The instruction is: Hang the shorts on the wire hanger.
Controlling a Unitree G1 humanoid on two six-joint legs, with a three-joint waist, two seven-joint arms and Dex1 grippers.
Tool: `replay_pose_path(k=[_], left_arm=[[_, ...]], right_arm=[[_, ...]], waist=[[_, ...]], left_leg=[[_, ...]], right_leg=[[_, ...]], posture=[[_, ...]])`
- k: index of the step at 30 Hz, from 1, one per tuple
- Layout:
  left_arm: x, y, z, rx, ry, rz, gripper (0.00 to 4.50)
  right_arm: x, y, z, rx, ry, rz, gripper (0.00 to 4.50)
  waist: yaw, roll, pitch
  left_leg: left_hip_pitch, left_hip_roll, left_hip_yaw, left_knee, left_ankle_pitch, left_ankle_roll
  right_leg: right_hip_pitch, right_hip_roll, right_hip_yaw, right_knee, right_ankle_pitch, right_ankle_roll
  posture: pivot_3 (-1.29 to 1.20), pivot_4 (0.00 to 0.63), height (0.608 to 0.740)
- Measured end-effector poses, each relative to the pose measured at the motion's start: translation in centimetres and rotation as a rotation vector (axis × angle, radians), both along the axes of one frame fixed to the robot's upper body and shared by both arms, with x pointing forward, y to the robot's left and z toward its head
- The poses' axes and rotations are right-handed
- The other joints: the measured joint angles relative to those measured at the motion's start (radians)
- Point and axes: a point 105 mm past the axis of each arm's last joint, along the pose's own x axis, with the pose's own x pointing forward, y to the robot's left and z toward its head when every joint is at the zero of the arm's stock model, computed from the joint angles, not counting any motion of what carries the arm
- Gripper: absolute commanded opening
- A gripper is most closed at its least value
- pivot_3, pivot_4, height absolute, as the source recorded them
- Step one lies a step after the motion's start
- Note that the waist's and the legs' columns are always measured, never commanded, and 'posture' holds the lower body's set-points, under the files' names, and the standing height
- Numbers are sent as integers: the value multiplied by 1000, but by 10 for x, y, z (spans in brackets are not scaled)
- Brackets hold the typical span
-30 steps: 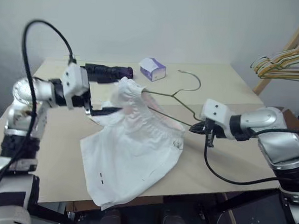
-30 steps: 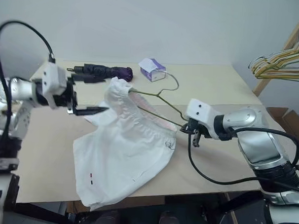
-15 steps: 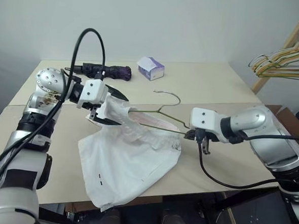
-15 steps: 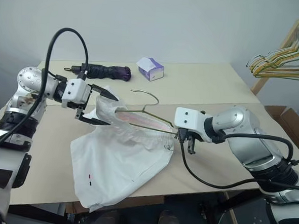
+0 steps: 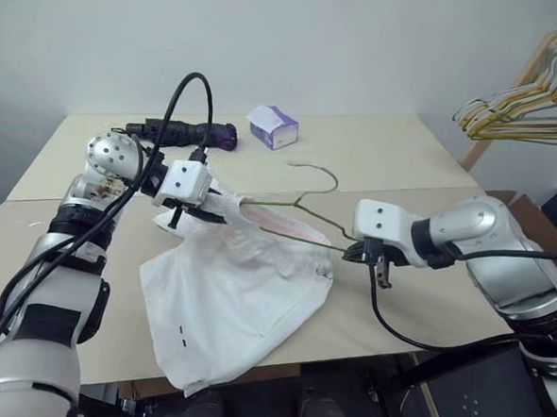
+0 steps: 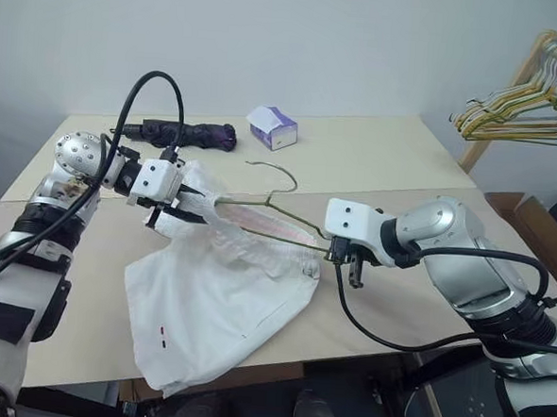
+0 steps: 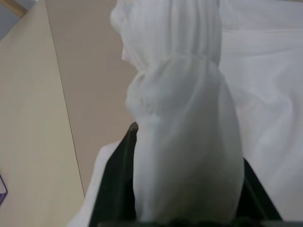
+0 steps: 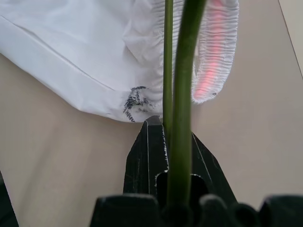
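The white shorts (image 5: 240, 296) lie spread on the table, their gathered waistband (image 5: 263, 234) raised toward the left. My left gripper (image 5: 201, 211) is shut on the waistband's left end. In the left wrist view the bunched cloth (image 7: 182, 142) sits between the black fingers (image 7: 118, 184). The thin wire hanger (image 5: 323, 222) runs from inside the waistband to the right, its hook (image 5: 329, 179) pointing up and back. My right gripper (image 5: 350, 253) is shut on the hanger's right corner, and the wire (image 8: 182, 94) passes between its fingers (image 8: 154, 142). A pink stain (image 8: 210, 71) shows on the waistband.
A folded dark purple umbrella (image 5: 184, 132) and a small purple-and-white box (image 5: 272, 126) lie at the back of the table (image 5: 405, 150). Bunched yellow and green hangers (image 5: 516, 114) hang on a wooden rack at the far right. The shorts' lower hem overhangs the table's front edge (image 5: 365, 341).
My left gripper came down onto the waistband's left end and closed on it; before, it stood open. The right gripper kept hold of the hanger and shifted a little to the left.
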Motion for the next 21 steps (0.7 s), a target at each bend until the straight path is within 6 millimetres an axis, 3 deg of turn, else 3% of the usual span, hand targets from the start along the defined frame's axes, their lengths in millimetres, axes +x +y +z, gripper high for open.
replay_pose_path(k=[1, 5, 8, 12, 18, 21], left_arm=[[0, 0, 0, -1, 1, 0, 29], [0, -1, 1, -15, 8, 1, 29], [1, -1, 2, -34, 30, 19, 0], [2, -1, 4, -64, 54, 38, 0], [-5, 9, 1, -104, 100, 78, 0], [-8, 13, -2, -127, 124, 98, 0]], right_arm=[[0, 0, 1, 1, -1, -2, 0], [-1, -1, 4, 3, -6, 12, 0], [-2, -2, 10, 23, -21, 38, 797], [-1, -6, 9, 50, -32, 22, 2222], [5, -52, 11, 134, -56, -215, 4397], [3, -77, 6, 195, -52, -353, 4457]], waist=[[-3, 0, 0], [-15, 0, 0], [-19, 0, 0], [-21, 0, 0], [-20, 0, 0], [-18, 0, 0]], left_leg=[[0, 0, 0, 0, 0, 0], [0, 0, 0, 0, 0, 0], [0, 0, -1, 0, 0, 0], [0, 0, -1, 0, 0, 0], [0, 0, -1, 0, 0, 0], [1, 0, -1, 0, 0, 0]], right_leg=[[0, 0, 0, 0, 0, 0], [0, 0, 0, 0, 0, 1], [0, 0, 0, 0, -1, 1], [0, 0, 0, 0, -1, 1], [1, 0, 0, 0, 1, -1], [2, 0, 0, 1, 1, -1]], posture=[[-133, 0, 740], [-133, 0, 740], [-133, 0, 740], [-135, 0, 740], [-126, 0, 740], [-121, 0, 740]])
